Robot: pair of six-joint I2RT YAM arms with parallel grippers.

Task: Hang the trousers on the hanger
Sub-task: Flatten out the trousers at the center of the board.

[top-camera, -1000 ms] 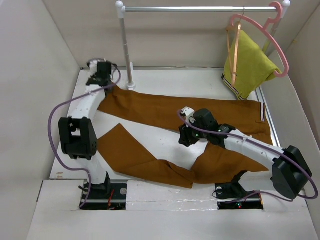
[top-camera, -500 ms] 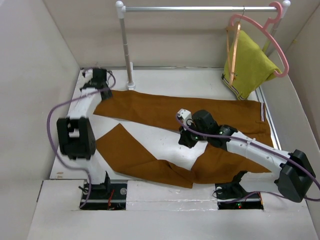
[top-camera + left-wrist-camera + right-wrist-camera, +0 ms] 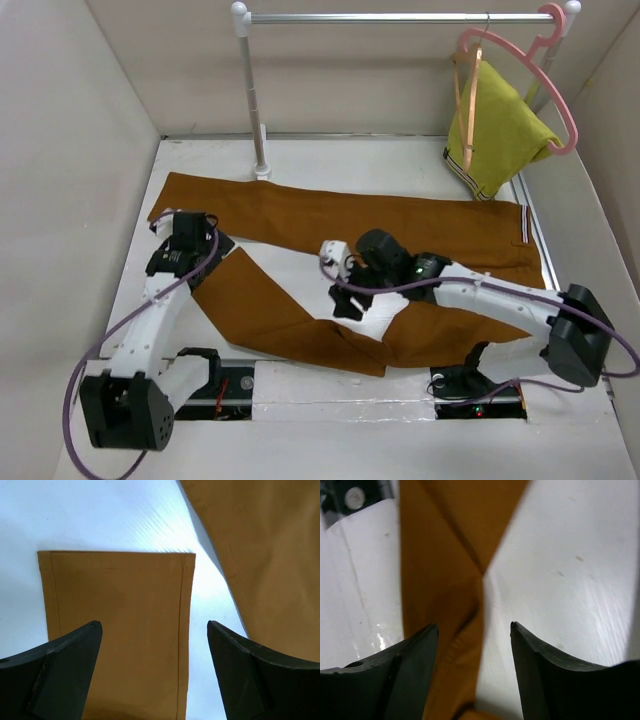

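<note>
The rust-brown trousers [image 3: 330,220] lie flat on the white table, with the waist at the right and both legs running left. My left gripper [image 3: 195,243] hovers open over the near leg's cuff [image 3: 117,610]; the hem shows between its fingers [image 3: 75,660], which hold nothing. My right gripper [image 3: 345,292] stands open over the gap between the two legs, by the fold in the near leg, and it is empty too. The thin wooden hanger [image 3: 464,100] hangs edge-on from the rail at the back right.
A metal rail [image 3: 400,17] on a post [image 3: 255,100] spans the back. On it hang a pink plastic hanger [image 3: 545,90] and a yellow-green garment [image 3: 500,130]. Walls close in on both sides.
My left arm has pulled back from the far left corner to the near leg's cuff and opened, leaving the far leg stretched flat. My right gripper has shifted left and nearer.
</note>
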